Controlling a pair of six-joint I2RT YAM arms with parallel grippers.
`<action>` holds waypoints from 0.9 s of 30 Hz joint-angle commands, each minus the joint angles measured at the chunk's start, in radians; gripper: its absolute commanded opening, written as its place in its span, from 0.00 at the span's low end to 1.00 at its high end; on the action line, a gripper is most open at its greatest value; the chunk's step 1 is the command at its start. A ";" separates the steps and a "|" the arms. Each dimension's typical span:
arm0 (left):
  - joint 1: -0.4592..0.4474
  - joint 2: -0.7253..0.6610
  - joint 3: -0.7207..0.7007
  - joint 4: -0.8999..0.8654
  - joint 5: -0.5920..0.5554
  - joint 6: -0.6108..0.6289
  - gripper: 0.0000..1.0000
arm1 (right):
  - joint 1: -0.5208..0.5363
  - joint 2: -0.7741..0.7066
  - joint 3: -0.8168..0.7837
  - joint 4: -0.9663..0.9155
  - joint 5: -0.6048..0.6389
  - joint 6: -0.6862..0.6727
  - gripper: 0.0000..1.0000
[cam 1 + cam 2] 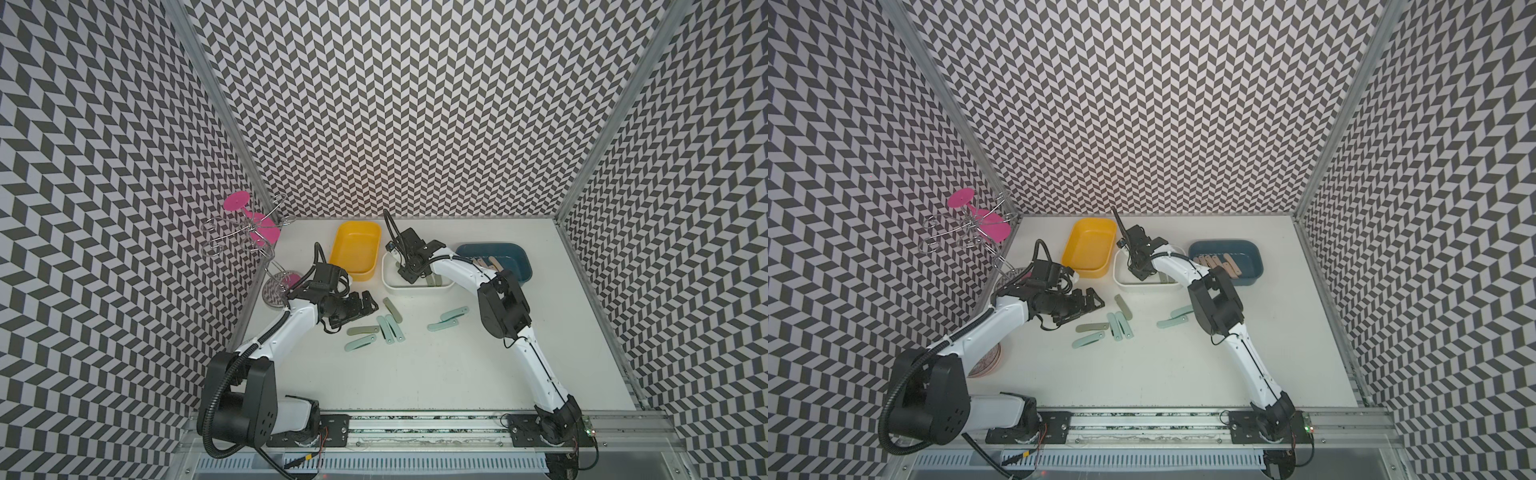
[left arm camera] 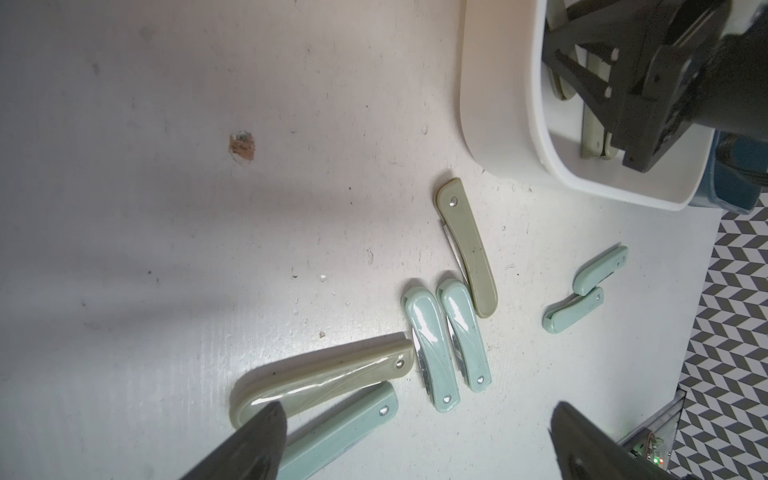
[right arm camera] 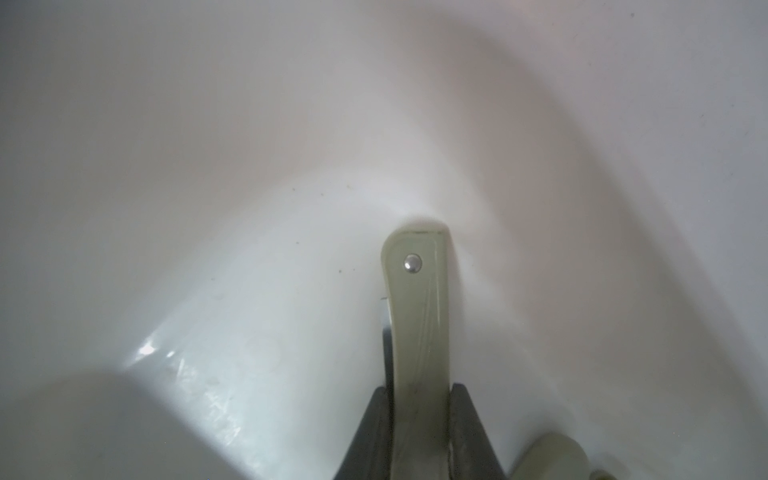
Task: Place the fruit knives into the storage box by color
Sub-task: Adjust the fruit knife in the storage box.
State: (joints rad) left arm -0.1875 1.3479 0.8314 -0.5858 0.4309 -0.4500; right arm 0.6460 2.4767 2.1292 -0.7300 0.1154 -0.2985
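Closest to the lens ran the aluminium rail (image 1: pixel 415 428) carrying both arm bases. At the far left stood a wire rack (image 1: pixel 272 293) with a pink glass (image 1: pixel 237 202) hung on it. Next came the left gripper (image 1: pixel 368 306), low over the table (image 1: pixel 415 374), its fingers (image 2: pixel 266 432) spread wide with nothing between them. Behind it sat the yellow box (image 1: pixel 353 270). Just right of the left gripper lay a loose cluster on the table: two sage knives (image 1: pixel 363 330) and three mint knives (image 1: pixel 384 328), several touching. A little apart to the right lay a mint pair (image 1: pixel 442 325), one against the other. Behind these, the right gripper (image 3: pixel 419 390) reached down into the white box (image 1: pixel 415 289). Its fingers were pressed against the sides of a grey-green knife (image 3: pixel 419 311), pinching it, riveted end pointing at the box floor; whether that end touched could not be told. Boxed sage knives (image 2: pixel 592 137) lay beside it in the same box. Farthest right, the blue box (image 1: pixel 1252 279) held a row of peach-pink knives (image 1: pixel 1219 264) side by side.
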 commanded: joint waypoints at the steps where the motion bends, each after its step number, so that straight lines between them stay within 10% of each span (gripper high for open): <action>1: 0.008 -0.026 -0.005 0.007 -0.009 -0.013 1.00 | 0.001 0.038 0.005 -0.051 -0.031 0.085 0.15; 27: 0.011 -0.058 -0.008 0.010 -0.008 -0.030 1.00 | -0.074 -0.089 -0.230 -0.029 -0.075 0.565 0.09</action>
State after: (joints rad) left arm -0.1825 1.3140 0.8310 -0.5808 0.4309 -0.4728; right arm 0.5953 2.3745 1.9575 -0.6987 0.0364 0.2119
